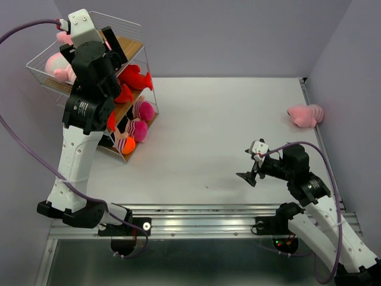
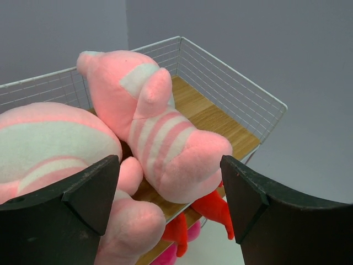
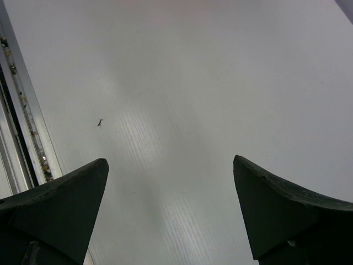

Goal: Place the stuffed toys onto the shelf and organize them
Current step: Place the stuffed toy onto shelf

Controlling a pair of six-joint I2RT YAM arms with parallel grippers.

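Note:
The shelf [image 1: 132, 46] stands at the table's back left. My left gripper [image 2: 168, 165] is open over the top tier [image 2: 231, 72], its jaws wide apart. A pink striped toy [image 2: 160, 138] lies on the board between them, untouched. A second pink striped toy [image 2: 49, 143] lies against the left finger. In the top view the fingers show on either side of the wrist, and pink plush [image 1: 58, 65] shows beside it. Red toys [image 1: 136, 77] fill the middle tier, pink striped ones [image 1: 141, 111] the bottom. One pink toy [image 1: 305, 115] lies on the table at the far right. My right gripper [image 1: 249, 165] is open and empty above the table [image 3: 176, 83].
The left arm [image 1: 77, 149] rises in front of the shelf and hides part of it. A metal rail [image 1: 196, 220] runs along the near table edge, also in the right wrist view [image 3: 22, 116]. Purple walls close the back and both sides.

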